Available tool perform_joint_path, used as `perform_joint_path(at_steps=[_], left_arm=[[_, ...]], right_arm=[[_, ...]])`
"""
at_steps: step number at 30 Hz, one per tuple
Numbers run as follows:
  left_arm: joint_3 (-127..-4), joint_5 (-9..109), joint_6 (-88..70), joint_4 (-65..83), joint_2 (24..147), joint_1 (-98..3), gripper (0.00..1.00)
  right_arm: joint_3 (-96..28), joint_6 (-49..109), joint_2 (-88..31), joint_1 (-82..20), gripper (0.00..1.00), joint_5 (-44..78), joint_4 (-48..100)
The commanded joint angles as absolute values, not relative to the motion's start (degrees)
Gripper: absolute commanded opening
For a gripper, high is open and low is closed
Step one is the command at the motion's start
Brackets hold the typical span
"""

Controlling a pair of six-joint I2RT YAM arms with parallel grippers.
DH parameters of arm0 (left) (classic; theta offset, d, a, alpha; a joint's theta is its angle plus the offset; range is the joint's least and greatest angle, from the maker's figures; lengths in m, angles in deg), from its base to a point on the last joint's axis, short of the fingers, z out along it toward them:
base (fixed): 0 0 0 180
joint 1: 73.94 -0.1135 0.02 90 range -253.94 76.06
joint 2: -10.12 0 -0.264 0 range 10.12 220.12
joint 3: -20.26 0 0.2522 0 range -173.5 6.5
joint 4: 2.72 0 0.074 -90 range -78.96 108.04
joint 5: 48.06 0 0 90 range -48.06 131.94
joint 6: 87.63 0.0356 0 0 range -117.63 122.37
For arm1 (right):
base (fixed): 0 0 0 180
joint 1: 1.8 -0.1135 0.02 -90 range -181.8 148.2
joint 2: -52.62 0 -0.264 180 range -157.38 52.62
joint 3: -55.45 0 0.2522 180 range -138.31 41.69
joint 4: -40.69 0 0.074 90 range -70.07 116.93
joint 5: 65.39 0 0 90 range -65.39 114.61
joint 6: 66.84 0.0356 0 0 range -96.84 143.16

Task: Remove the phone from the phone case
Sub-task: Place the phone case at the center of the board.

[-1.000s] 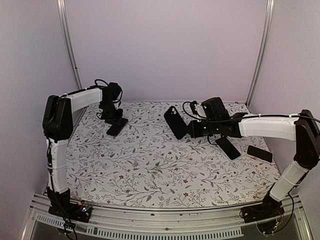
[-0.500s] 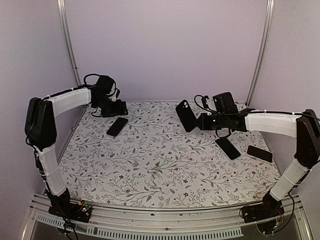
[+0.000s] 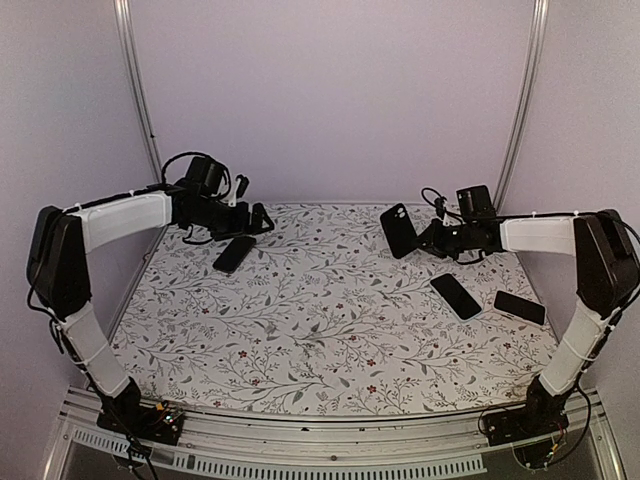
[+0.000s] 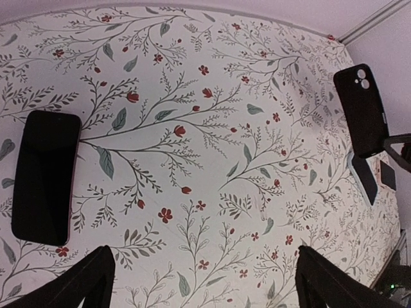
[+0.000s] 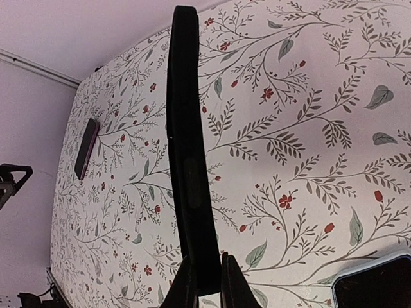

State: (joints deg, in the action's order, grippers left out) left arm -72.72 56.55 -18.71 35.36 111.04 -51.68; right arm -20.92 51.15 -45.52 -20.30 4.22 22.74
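While the right hand (image 5: 207, 282) grips the phone case (image 5: 186, 147), the phone (image 4: 45, 176) lies near the wide-open left hand (image 4: 204, 256).

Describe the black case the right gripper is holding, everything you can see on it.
The black case looks matte, like soft rubber, with two round camera openings near its top. It stands upright right of centre, apparently clear of the floral table, back toward the left arm. Edge-on it is thin, slightly bowed. The right gripper is shut on its lower end, one finger per face.
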Motion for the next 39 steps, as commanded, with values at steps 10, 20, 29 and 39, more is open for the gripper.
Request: perform_joint_path(at_steps=[10, 20, 29, 39], left_arm=[[-66.9, 61.8, -21.0, 28.3, 101.7, -51.2, 0.99], [-65.9, 62.6, -21.0, 27.8, 100.9, -50.9, 0.99], [-66.1, 62.5, -21.2, 27.3, 101.0, -49.8, 0.99], [-66.2, 62.1, -21.6, 27.3, 101.1, -48.9, 0.99]], right_arm=[[-24.4, 58.8, -56.8, -14.7, 0.02, -4.8, 29.7], [-24.1, 61.4, -60.1, -14.7, 0.08, -2.7, 31.2], [-22.7, 61.1, -59.5, -14.7, 0.33, -3.0, 31.5], [-22.3, 57.4, -56.8, -14.8, 0.70, 1.7, 28.5]])
